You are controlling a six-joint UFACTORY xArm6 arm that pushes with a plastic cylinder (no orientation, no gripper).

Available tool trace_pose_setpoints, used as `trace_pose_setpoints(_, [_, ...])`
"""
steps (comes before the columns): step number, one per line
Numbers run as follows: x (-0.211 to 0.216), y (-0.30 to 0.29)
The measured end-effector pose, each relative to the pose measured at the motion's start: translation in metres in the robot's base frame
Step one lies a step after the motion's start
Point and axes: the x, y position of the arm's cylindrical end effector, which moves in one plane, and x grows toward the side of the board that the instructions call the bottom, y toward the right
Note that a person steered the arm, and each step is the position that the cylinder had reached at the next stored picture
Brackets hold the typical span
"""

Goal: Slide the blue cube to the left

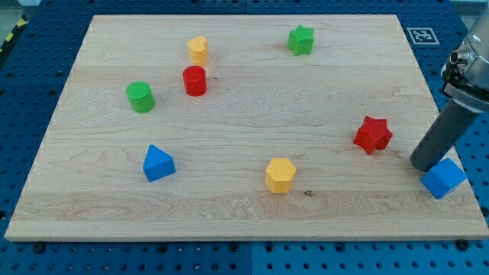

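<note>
There are no jaws on this arm to open or close, so nothing is gripped; it ends in a dark rod, and my tip [422, 164] rests on the wooden board [252, 206] near its right edge. The blue cube [444, 178] lies just to the lower right of my tip, touching it or very nearly so; the narrow seam between them cannot be resolved. The cube sits at the board's far right edge, its corner close to the rim.

Counted out from my tip:
- Blue, two: the cube beside my tip, and a blue wedge-like block [158, 163] far off to the view's left, at about the same height.
- Red, two: a red star [373, 134] near my tip, up and to its left, and a red cylinder [195, 80] well away to the upper left.
- Yellow, two: a yellow hexagonal block [280, 175] well to the left of my tip and slightly lower, and a yellow block [198, 50] far to the upper left, just above the red cylinder.
- Green, two: a green star [301, 40] well above and left of my tip, and a green cylinder [140, 97] far left, beyond the red cylinder.
</note>
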Motion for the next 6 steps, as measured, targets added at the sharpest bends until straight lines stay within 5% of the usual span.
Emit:
trace_pose_setpoints(3, [-0.018,0.04])
trace_pose_setpoints(6, [0.012,0.075])
